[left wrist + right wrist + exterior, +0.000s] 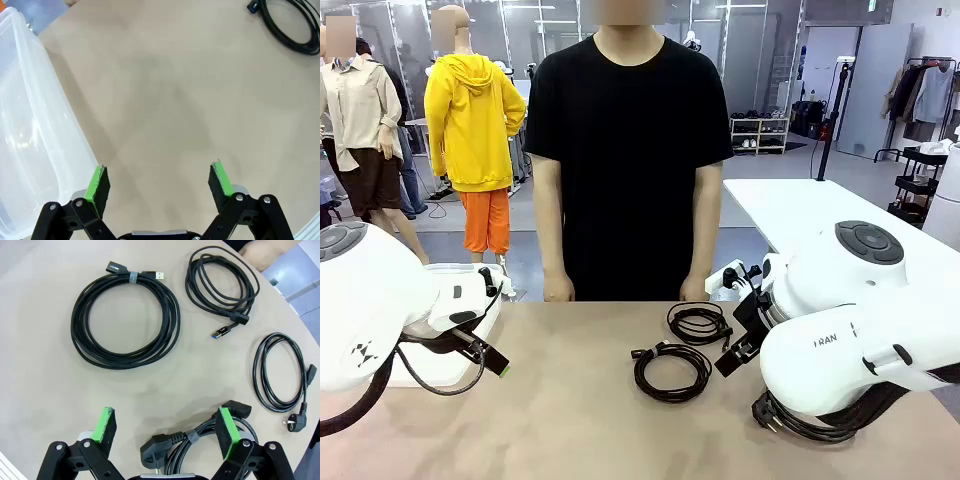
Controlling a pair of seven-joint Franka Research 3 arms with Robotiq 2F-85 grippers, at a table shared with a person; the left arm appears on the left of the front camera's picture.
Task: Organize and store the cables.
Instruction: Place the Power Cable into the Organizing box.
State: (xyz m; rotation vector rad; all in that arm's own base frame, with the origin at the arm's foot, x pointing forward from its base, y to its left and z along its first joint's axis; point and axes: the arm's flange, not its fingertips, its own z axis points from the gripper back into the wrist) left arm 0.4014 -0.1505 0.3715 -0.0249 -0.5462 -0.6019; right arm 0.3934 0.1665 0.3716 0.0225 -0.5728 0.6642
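Several black cables lie coiled on the tan table (570,420). A large coil (125,322) (670,372) sits mid-table, and a looser coil (222,285) (700,322) lies nearer the person. A thin coil with a plug (280,372) lies off to the side. The thick cable with a chunky plug (172,446) (810,420) lies right under my right gripper (167,427) (728,362), which hangs open above it. My left gripper (159,182) (490,360) is open over bare table beside the clear bin, with a bit of cable (295,27) far ahead.
A clear plastic bin (30,125) (470,315) stands at the table's left side, close to my left fingers (97,185). The person stands at the far edge with both hands (558,290) resting there; one hand (265,250) is near the looser coil.
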